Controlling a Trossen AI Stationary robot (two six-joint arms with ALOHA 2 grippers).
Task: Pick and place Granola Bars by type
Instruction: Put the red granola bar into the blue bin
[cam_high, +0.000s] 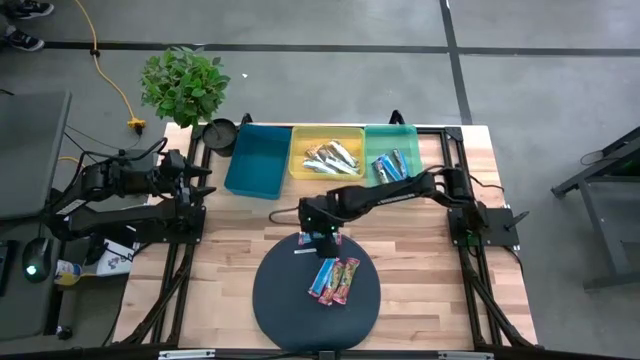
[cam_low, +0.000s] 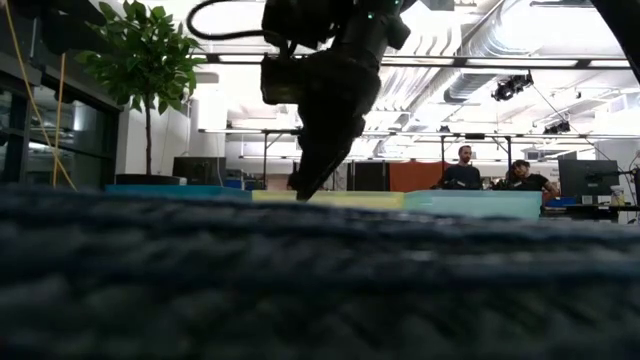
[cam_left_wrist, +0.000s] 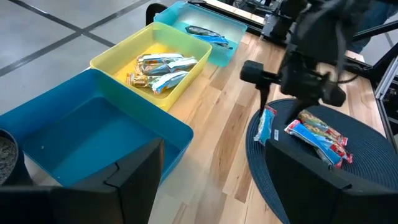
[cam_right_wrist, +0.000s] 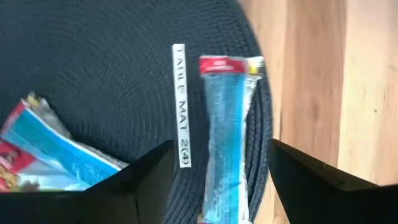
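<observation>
- With the right gripper (cam_high: 322, 237) poised over the far edge of the mat (cam_high: 275, 300), fingers apart and holding nothing, the step in hand appears to be picking the blue bar (cam_right_wrist: 225, 134) that lies between them.
- Lower straight down so the fingers straddle the bar's narrow width, then close; the bar lies at the mat's rim, so a skewed approach could push it onto the table (cam_high: 440, 290).
- Three more bars (cam_high: 335, 279) lie side by side near the mat's centre.
- The left gripper (cam_high: 200, 185) waits at the table's left edge, fingers apart, empty.
- Blue bin (cam_high: 255, 160): nothing visible inside.
- Yellow bin (cam_high: 300, 170): silver-wrapped bars.
- Green bin (cam_high: 412, 140): blue-wrapped bars, the likely destination.
</observation>
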